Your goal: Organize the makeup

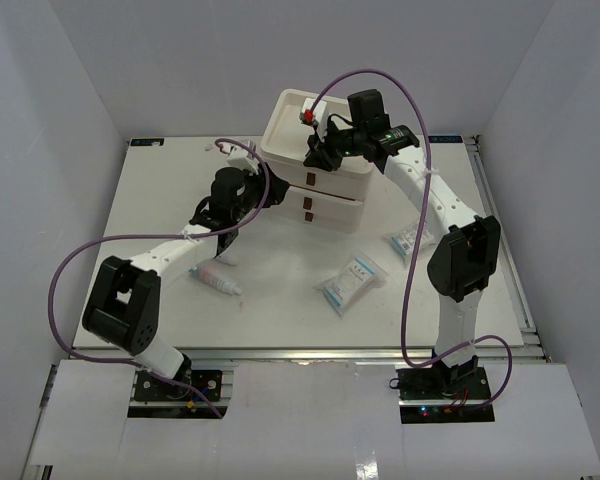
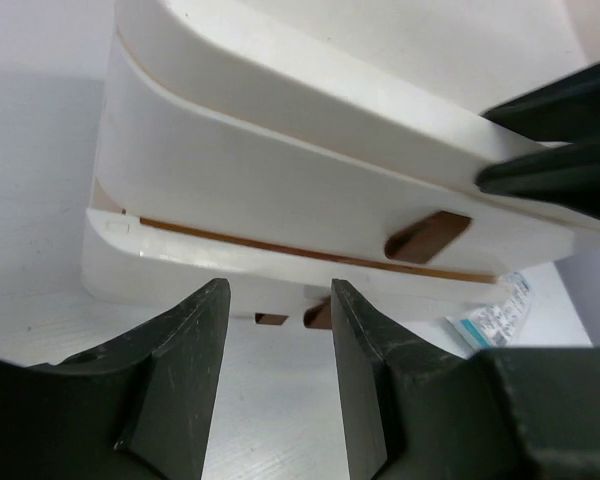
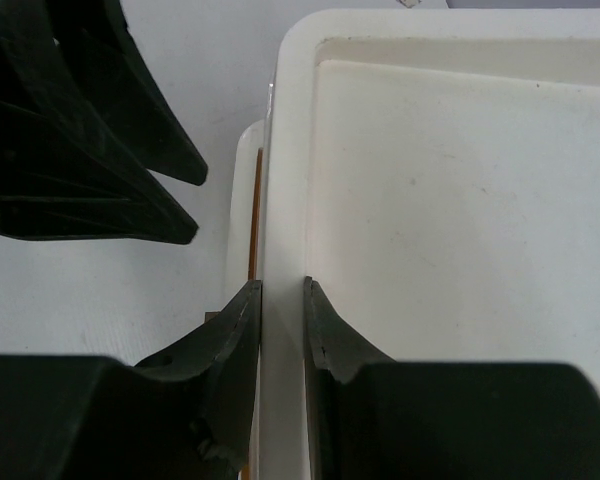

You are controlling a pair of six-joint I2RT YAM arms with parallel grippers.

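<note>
A white-and-pink tube [image 1: 218, 280] lies on the table near my left arm. One blue-and-white clear packet [image 1: 352, 283] lies at mid-table, and another [image 1: 410, 240] lies by my right arm; it also shows in the left wrist view [image 2: 495, 315]. A small sachet-like item [image 1: 217, 147] lies at the back left. No sponges are in view. My left gripper [image 1: 265, 190] [image 2: 280, 300] is open and empty just in front of the cream drawer box's [image 1: 320, 165] left front corner. My right gripper [image 1: 320, 150] [image 3: 282, 290] is shut on the box's top front rim [image 3: 283, 200].
The three-drawer box [image 2: 280, 190] stands at the back centre with brown handle slots [image 2: 427, 235] on its drawer fronts. White walls close in the table on three sides. My left gripper's black fingers [image 3: 90, 130] show close to the right gripper.
</note>
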